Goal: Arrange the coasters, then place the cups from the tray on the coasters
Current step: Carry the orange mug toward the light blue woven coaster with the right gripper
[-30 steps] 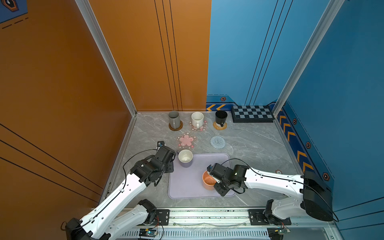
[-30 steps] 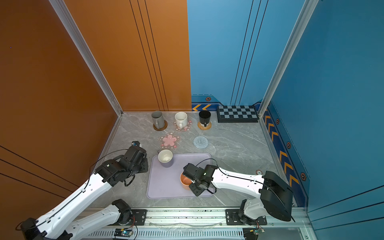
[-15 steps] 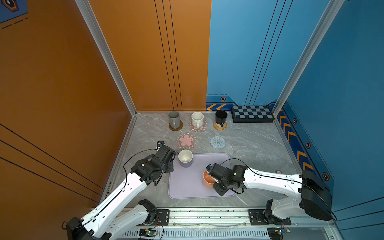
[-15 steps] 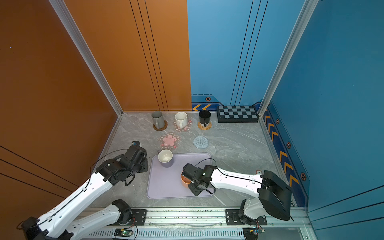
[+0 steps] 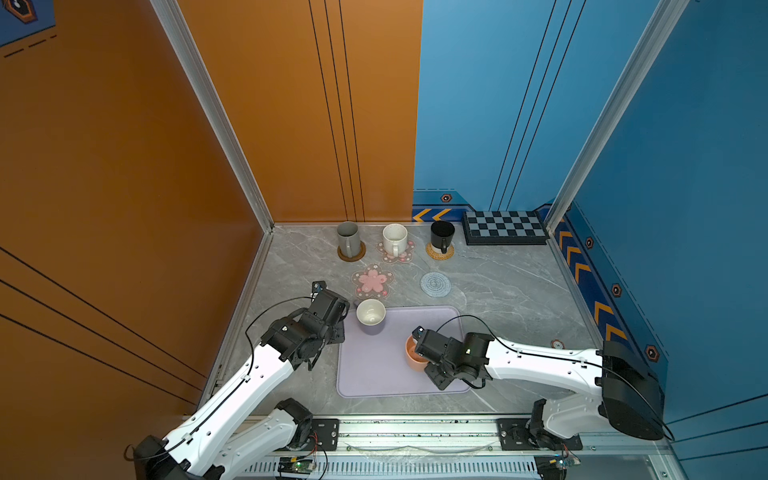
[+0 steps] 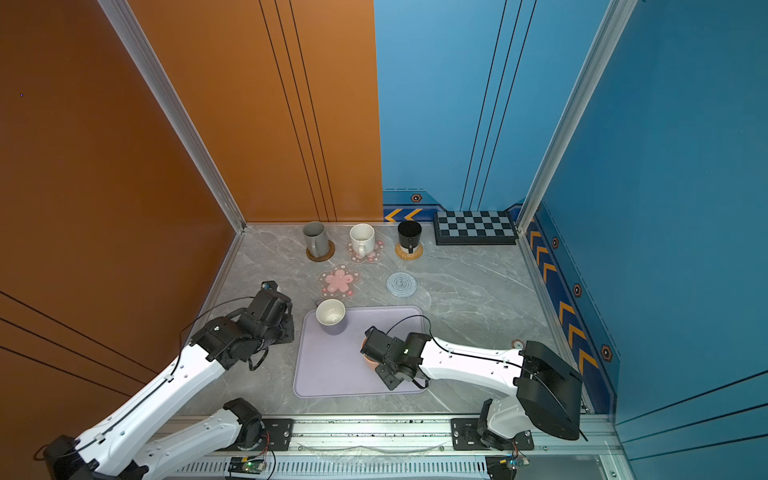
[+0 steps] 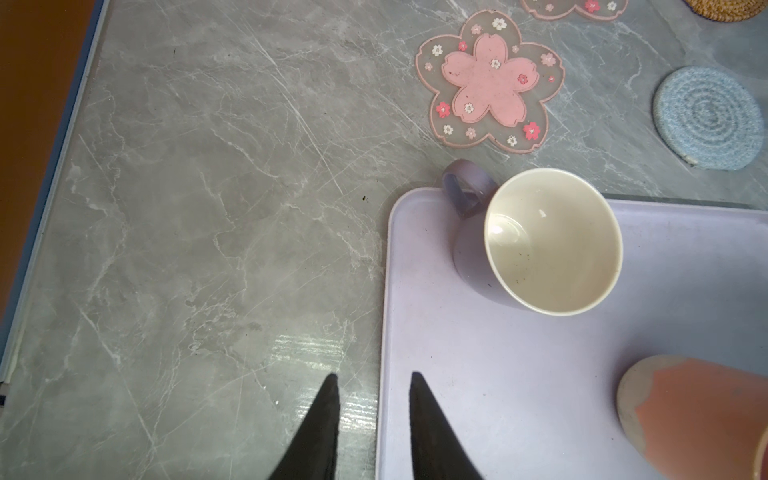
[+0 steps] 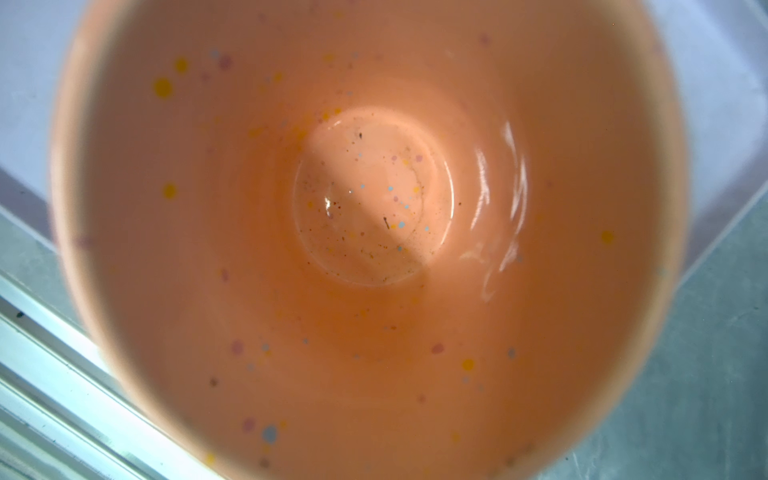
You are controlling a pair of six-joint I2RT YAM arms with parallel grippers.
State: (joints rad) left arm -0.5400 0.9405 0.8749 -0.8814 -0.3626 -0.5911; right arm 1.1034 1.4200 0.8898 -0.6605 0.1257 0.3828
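The orange cup (image 5: 412, 360) is over the lavender tray (image 5: 374, 378), and my right gripper (image 5: 422, 353) is shut on its rim. The cup looks tilted in the left wrist view (image 7: 698, 415), and its speckled inside (image 8: 374, 199) fills the right wrist view. The lavender cup (image 5: 370, 318) stands in the tray's far left corner. My left gripper (image 7: 372, 376) is open over the tray's left rim (image 7: 384, 332), holding nothing. A pink flower coaster (image 5: 372, 281) and a grey-blue woven coaster (image 5: 435, 284) lie bare beyond the tray.
Along the back wall a grey cup (image 5: 348, 239) stands on a brown disc, a white cup (image 5: 395, 239) on a pink flower mat and a black cup (image 5: 441, 235) on a rattan mat. A checkered board (image 5: 505, 227) lies at the back right.
My right gripper has edged slightly to the left with the orange cup. The left arm has stayed put.
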